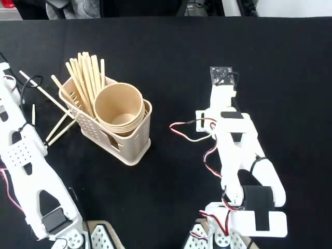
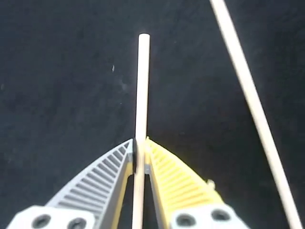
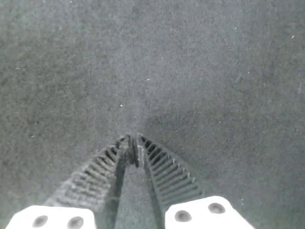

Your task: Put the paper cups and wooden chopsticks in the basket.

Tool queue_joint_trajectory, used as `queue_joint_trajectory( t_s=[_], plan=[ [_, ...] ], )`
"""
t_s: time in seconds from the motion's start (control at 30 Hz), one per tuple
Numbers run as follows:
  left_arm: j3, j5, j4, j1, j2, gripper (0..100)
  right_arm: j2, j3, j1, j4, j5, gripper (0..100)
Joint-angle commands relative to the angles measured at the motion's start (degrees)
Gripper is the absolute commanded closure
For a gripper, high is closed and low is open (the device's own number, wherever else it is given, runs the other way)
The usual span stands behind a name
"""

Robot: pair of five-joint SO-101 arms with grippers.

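Two tools: the left tool [image 2: 140, 143] is clenched on a single wooden chopstick [image 2: 142, 81], which runs straight out past its tips. The right tool [image 3: 132, 140] is pinched closed on nothing, low over bare worktop [image 1: 290, 62].
Held chopstick: it is near the worktop's left edge, well apart from the basket. I cannot tell whether it has been lifted or lies flat.
Basket: the slotted beige basket [image 1: 136, 148] stands left of the worktop's middle, at a slant to its edges.
Paper cups: a nested stack of paper cups [image 1: 118, 104] sits upright in the basket's right-hand end. Every cup I can see is in that stack.
Chopsticks in: a bundle of chopsticks [image 1: 85, 75] stands in the basket's other end, leaning toward the far edge.
Chopsticks out: at least three loose chopsticks [image 1: 58, 132] lie between the basket and the left edge, their ends close to the basket wall. In the left wrist view, one of them [image 2: 252, 105] passes well to the right of the held stick without touching it.
Right arm: the right arm [image 1: 236, 150] is folded right of the middle, well clear of the basket.
Progress: the cups look finished and most sticks are in. What seems left is the gripped stick and the loose ones, so the task is likely in its last stretch.
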Motion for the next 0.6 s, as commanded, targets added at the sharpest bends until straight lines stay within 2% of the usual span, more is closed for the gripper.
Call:
queue_joint_trajectory(
  t_s=[0.0,0.1,0.2,0.37,0.57],
  plan=[
    [-2.33,-0.09,5.54,-0.04,-14.07,97,-1.27,-0.4,-0.97,-0.79,-0.09,98.4],
    [-2.42,0.0,10.64,0.22,-22.42,97,-1.27,-0.48,-0.97,-0.79,-0.09,98.4],
    [-1.8,0.26,11.52,1.19,-31.56,97,-1.27,-0.48,-1.05,-0.79,-0.09,98.4],
    [7.52,11.25,11.6,1.8,-48.53,97,-1.27,-0.48,-1.05,-0.79,-0.09,98.4],
    [25.19,14.42,10.99,12.0,-74.73,97,-1.27,-0.31,-0.97,-0.79,-0.09,98.4]
  ],
)
